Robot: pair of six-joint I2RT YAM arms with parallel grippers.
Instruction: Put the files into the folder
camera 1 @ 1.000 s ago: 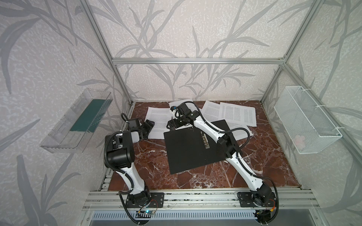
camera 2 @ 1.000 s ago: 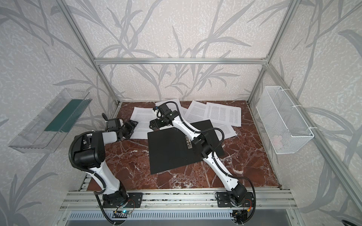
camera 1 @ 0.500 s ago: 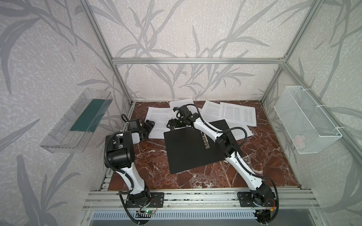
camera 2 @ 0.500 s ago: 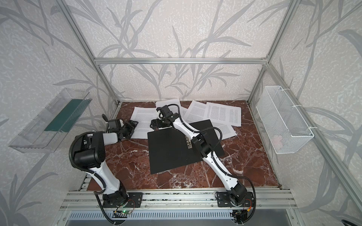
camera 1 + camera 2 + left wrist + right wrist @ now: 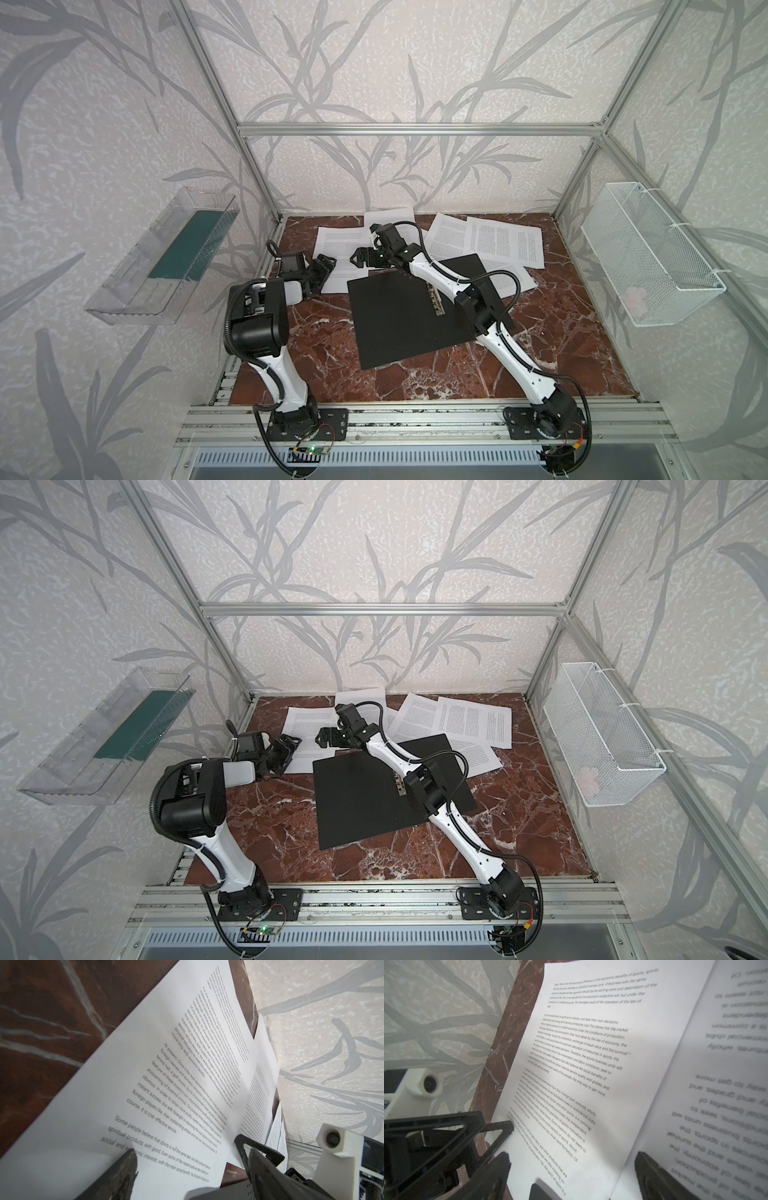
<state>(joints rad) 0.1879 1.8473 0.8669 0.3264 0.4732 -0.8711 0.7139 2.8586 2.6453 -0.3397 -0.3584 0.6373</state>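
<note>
The folder (image 5: 407,316) (image 5: 365,800) lies open on the marble table with its black inside up and its metal clip bar (image 5: 436,296) showing. Several printed white files lie at the back. My left gripper (image 5: 322,270) (image 5: 190,1153) is open, low over the near left edge of the leftmost sheet (image 5: 338,249) (image 5: 145,1084). My right gripper (image 5: 361,259) (image 5: 572,1159) is open over the same sheet (image 5: 571,1064), near the folder's far left corner (image 5: 542,1190). The two grippers face each other across the sheet. Neither holds anything.
More sheets (image 5: 498,245) (image 5: 469,725) overlap at the back right, partly under the folder. One sheet (image 5: 716,1064) lies beside the right gripper. A clear plastic tray (image 5: 166,262) hangs on the left wall and a white wire basket (image 5: 648,257) on the right wall.
The right wrist has shifted a little to the left over the leftmost sheet. The left arm has hardly moved. Both grippers stay open.
</note>
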